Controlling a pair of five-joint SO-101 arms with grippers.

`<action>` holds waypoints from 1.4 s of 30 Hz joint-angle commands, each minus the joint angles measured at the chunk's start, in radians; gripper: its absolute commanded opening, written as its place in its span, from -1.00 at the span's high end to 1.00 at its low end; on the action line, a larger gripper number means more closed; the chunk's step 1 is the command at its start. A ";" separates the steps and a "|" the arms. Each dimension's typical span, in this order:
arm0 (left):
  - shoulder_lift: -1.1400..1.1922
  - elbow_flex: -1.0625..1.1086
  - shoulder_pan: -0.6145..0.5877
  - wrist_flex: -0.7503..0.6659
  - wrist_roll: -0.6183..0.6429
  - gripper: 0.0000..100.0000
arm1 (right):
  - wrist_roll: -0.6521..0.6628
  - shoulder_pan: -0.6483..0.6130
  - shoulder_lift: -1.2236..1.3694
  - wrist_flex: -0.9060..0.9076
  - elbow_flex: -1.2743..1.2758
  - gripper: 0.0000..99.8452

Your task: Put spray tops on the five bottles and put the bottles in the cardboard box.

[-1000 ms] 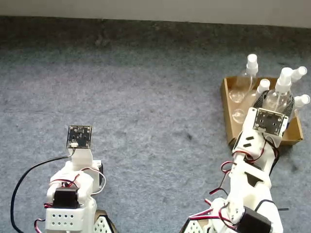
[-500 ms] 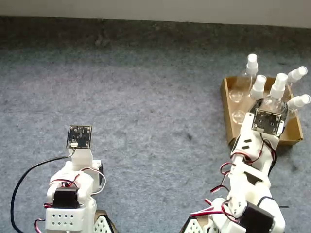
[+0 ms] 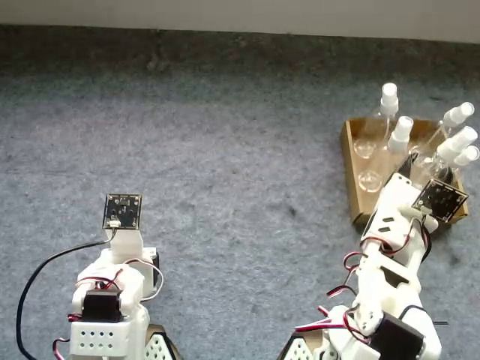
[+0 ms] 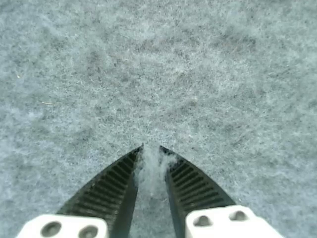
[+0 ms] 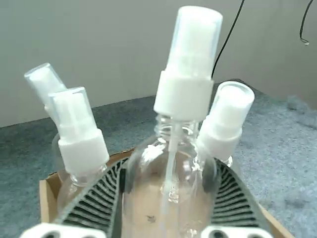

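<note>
While the right gripper (image 5: 168, 179) is clamped around the clear body of a bottle (image 5: 171, 148), I read the job as nearly done: this is the fifth bottle, its spray top (image 5: 190, 69) is on, and it sits inside the outline of the cardboard box (image 3: 349, 169) at the right of the grey carpeted table (image 3: 225, 150). From overhead its long axis leans away from the wrist toward the box's far right corner, so the cap (image 3: 459, 141) ends up just beside a neighbour's cap (image 3: 469, 155). The other capped bottles (image 3: 388, 101) stand in the box on both sides of the held one. I cannot tell whether the held bottle's base touches the box floor. My guess is that the next move is to straighten it, lower it and let go without knocking the close neighbour. The left gripper (image 4: 151, 148) is well apart over bare carpet, jaws drawn nearly together on nothing.
</note>
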 commanded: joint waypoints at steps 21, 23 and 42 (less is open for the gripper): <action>-0.007 0.022 0.018 0.003 -0.006 0.99 | -0.009 -0.012 -0.012 -0.002 -0.110 0.76; -0.007 0.022 0.018 0.003 -0.006 0.99 | -0.009 -0.010 -0.012 -0.002 -0.110 0.76; -0.007 0.022 0.018 0.003 -0.006 0.99 | 0.144 -0.013 -0.010 -0.001 -0.156 0.76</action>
